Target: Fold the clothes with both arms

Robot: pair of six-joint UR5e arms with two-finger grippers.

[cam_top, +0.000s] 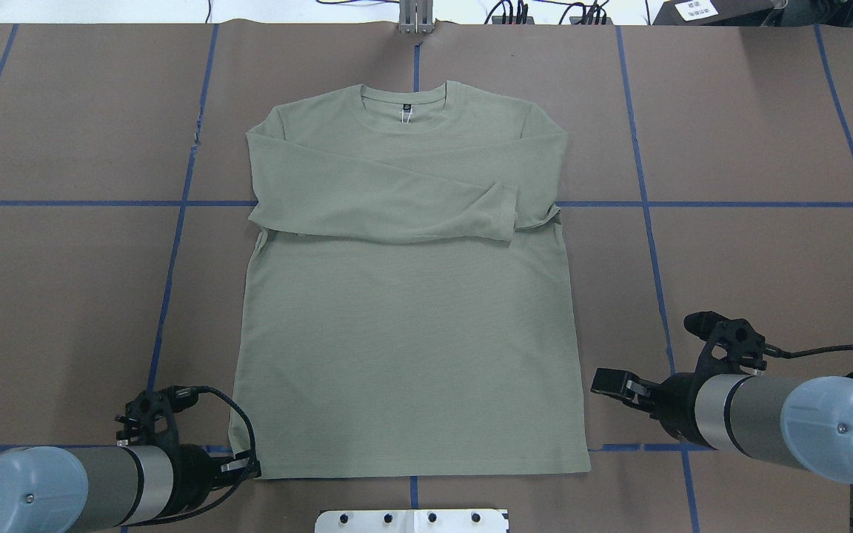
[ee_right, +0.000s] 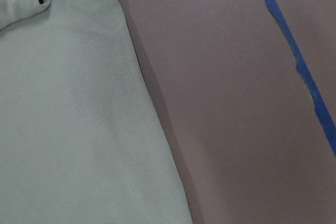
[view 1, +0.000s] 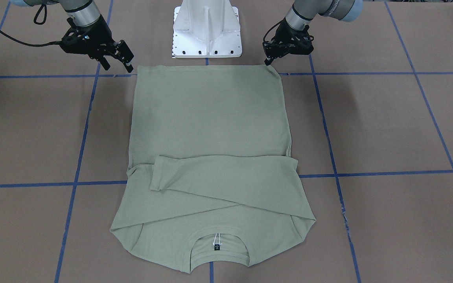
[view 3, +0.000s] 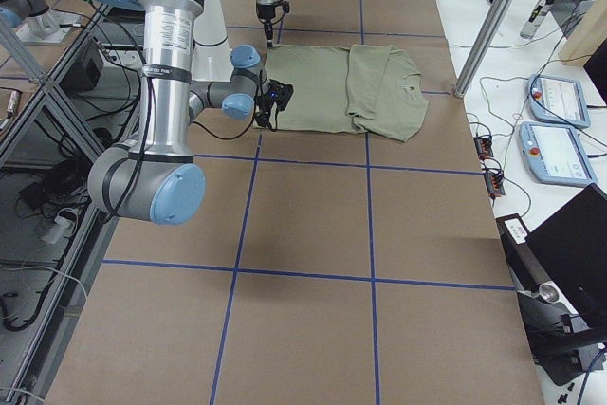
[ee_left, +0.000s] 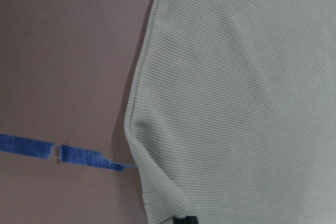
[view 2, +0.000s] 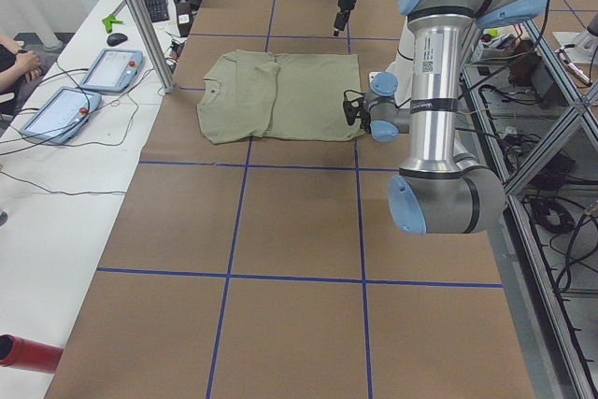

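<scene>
With both sleeves (cam_top: 397, 196) already crossed over its chest, the pale sage-green long-sleeved knit shirt (cam_top: 404, 333) lies flat in the middle of the brown paper-covered table (cam_top: 752, 259). Its ribbed round collar (cam_top: 404, 95) is toward the table's far edge and its hem (cam_top: 412, 474) toward the near edge, just in front of the white metal base pedestal (view 1: 207, 31).

I judge the step in hand to be the reach for the two hem corners, ahead of a lengthwise fold of the body up toward the collar.

The black two-finger left gripper (cam_top: 241, 465) is down at its hem corner, its fingertips touching the cloth. Its fingers are nearly shut, pinched on the fabric.

The black two-finger right gripper (cam_top: 611, 383) hangs just beside the shirt's side edge, a little short of its own corner, with its fingers apparently spread and nothing between them.

The next move seems to call for the left gripper to open and let go of its corner, then both to pinch only the hem layers and lift evenly, so the crossed sleeves are not disturbed.
</scene>
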